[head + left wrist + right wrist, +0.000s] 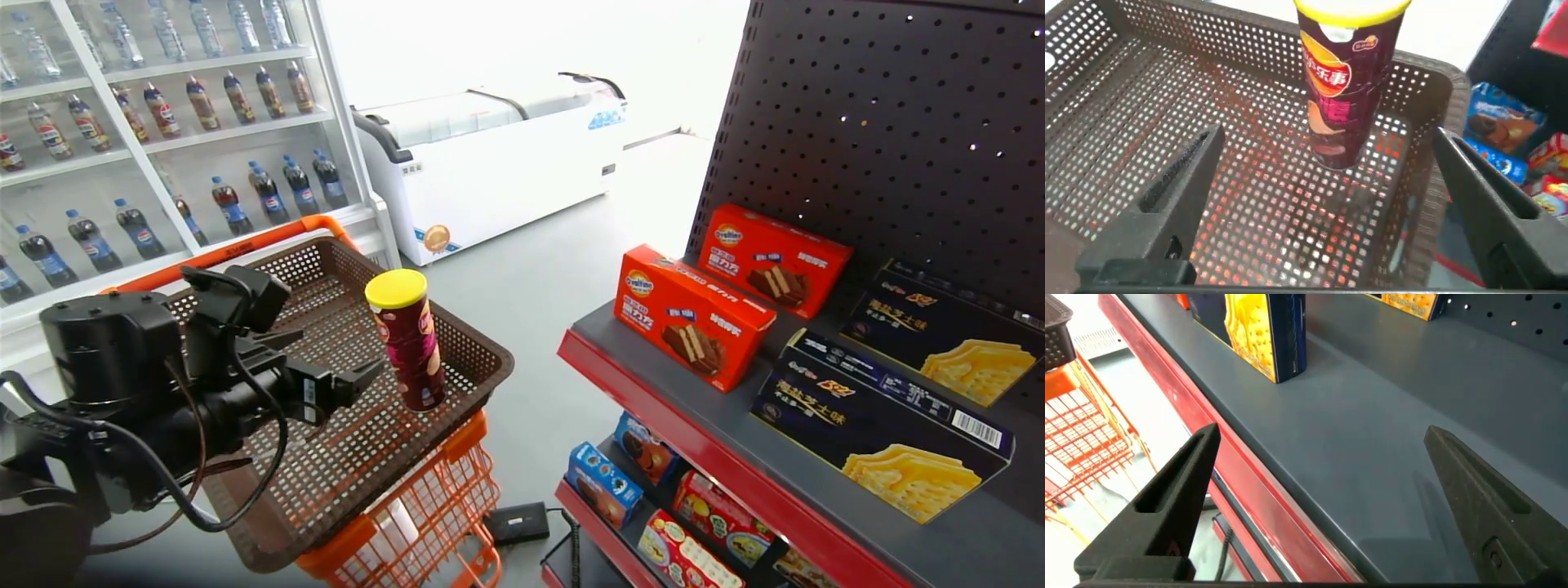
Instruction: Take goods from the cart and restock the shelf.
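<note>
Shop floor, grey and bare, runs past a glass-door cooler (163,122) full of bottles on the far left and a white chest freezer (490,163) further back. In front of the cooler, the left gripper (355,380) hangs over a brown perforated plastic basket (478,339), which sits on top of an orange wire cart (424,506). Its fingers are spread wide and hold nothing.

Directly ahead of it, near the basket's corner closest to the shelf, a maroon cardboard crisp tube with a yellow lid (408,343) stands upright, so its long axis is vertical. In the left wrist view the tube lines up with the gap between the spread fingers but appears to stand just beyond their tips. Whether any contact exists is hard to judge from that angle.

Further right, a grey shelf with a red front edge (727,412) carries two red biscuit boxes (694,314) and two dark blue cracker boxes (882,425), backed by a black pegboard (882,122). The right gripper (1323,437) hovers over a bare stretch by the shelf's front edge, its fingers likewise apart and empty.

The left arm is plainly the nearer one. A short level advance should bring the tube between its fingers, which would then close across the tube's width
</note>
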